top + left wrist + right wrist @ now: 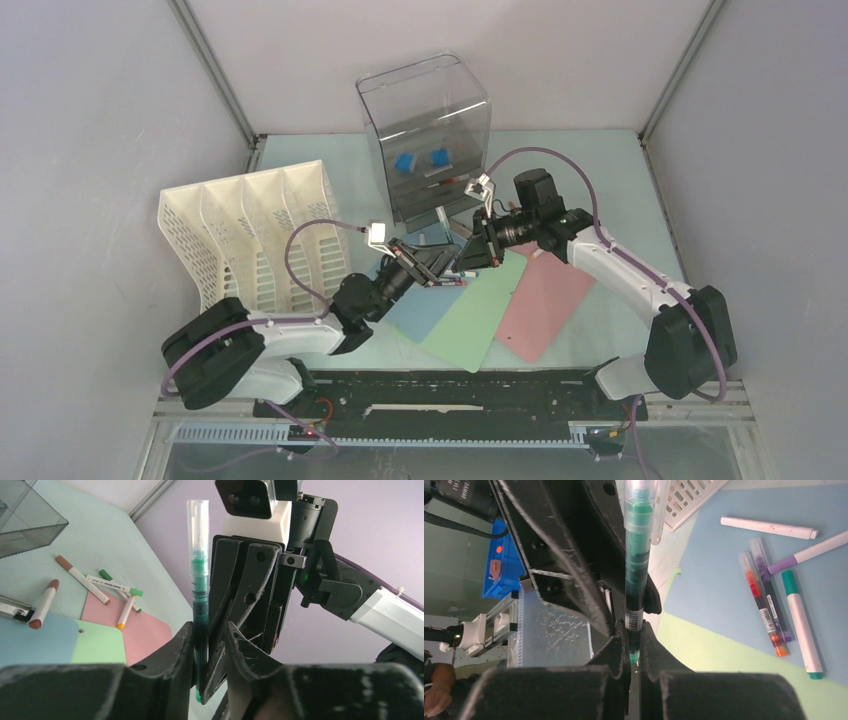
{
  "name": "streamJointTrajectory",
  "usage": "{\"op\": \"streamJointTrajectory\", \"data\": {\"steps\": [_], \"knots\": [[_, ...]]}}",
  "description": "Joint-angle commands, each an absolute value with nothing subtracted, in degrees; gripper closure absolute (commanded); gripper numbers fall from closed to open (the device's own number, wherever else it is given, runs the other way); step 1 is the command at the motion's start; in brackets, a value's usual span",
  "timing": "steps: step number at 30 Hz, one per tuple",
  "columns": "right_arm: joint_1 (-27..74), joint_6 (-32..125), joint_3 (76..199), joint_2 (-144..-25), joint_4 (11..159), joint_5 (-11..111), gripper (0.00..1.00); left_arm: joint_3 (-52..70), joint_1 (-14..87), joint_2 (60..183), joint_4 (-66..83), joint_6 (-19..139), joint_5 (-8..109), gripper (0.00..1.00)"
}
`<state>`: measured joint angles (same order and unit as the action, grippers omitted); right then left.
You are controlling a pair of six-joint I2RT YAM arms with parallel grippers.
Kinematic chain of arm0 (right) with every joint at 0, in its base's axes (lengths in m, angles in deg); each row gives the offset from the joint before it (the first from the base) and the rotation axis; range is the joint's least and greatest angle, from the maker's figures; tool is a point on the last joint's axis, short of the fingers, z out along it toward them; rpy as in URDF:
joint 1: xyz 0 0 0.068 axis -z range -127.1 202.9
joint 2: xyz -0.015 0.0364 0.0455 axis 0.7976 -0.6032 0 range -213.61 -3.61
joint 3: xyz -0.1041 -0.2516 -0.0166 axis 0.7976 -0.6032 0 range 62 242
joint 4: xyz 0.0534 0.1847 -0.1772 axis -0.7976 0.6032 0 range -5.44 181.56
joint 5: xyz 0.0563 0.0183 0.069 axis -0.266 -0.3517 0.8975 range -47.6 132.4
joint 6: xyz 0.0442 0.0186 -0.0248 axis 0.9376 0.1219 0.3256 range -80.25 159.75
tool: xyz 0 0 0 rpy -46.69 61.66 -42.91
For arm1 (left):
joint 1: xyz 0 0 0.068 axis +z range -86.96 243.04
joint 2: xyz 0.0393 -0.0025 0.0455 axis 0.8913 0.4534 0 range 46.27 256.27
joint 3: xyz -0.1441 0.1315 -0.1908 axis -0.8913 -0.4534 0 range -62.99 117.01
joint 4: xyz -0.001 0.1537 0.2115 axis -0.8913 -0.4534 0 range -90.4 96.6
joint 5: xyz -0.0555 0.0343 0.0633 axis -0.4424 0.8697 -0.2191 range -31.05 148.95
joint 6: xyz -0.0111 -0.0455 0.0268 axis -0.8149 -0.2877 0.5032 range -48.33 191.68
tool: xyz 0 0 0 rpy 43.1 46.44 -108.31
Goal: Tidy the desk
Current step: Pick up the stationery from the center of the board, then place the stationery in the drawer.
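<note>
A green pen (198,565) with a clear cap is held in the air over the mint-green desk (600,170), where both grippers meet. My right gripper (634,635) is shut on the pen's (638,555) lower end, near the barcode. My left gripper (207,630) faces it. Its jaws stand wider than the pen, which lies against one finger (182,645), with a right-gripper finger (222,630) poking into the gap. In the top view the left gripper (432,262) and right gripper (478,250) are tip to tip above the folders.
Blue (425,315), green (475,310) and pink (545,300) sheets lie fanned at the centre, with several loose markers (801,625) and pens (764,610) on them. A white slotted file rack (250,235) stands at the left. A clear drawer box (425,130) stands at the back.
</note>
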<state>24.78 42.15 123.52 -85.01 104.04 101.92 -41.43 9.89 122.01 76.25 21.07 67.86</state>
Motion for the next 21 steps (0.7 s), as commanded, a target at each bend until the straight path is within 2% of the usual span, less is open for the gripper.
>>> {"op": "streamJointTrajectory", "data": {"steps": [1, 15, 21], "knots": [[24.3, 38.2, 123.3, -83.4, 104.3, 100.9, 1.0, -40.7, 9.3, 118.6, 76.4, 23.9, 68.4, 0.63], [24.6, 24.3, 125.0, -82.1, 113.6, 102.2, 1.0, -41.3, 10.5, 102.4, 54.0, 38.7, 73.0, 0.01], [24.5, 18.5, 126.4, -82.1, 118.5, 99.5, 1.0, -41.0, 10.9, 95.9, 42.6, 47.7, 71.9, 0.0]]}}
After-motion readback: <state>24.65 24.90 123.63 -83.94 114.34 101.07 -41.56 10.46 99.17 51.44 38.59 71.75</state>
